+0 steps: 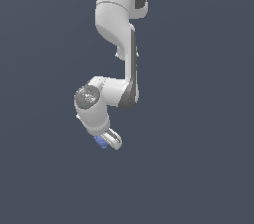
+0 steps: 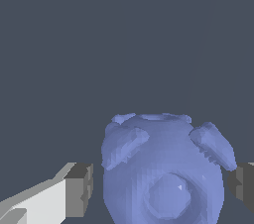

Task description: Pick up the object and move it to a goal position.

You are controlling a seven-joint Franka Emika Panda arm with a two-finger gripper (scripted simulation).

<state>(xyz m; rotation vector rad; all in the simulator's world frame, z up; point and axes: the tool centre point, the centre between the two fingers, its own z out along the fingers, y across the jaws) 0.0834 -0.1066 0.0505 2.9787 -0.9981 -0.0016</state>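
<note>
The object (image 2: 163,168) is a small periwinkle-blue lumpy thing with stubby bumps and a ring-like mark on its near side. It fills the space between the fingers of my white gripper (image 2: 163,186). One grey pad (image 2: 79,188) stands a narrow gap away from it. The other pad (image 2: 244,183) sits right at a bump on its far side. The jaws straddle it without visibly pressing it. In the exterior view the object (image 1: 101,141) shows as a blue speck at the tips of my gripper (image 1: 110,141), which hangs tilted under the bent arm.
Only a plain dark blue-grey ground (image 1: 198,168) shows around the arm (image 1: 116,15). No other objects, edges or markers appear in either view.
</note>
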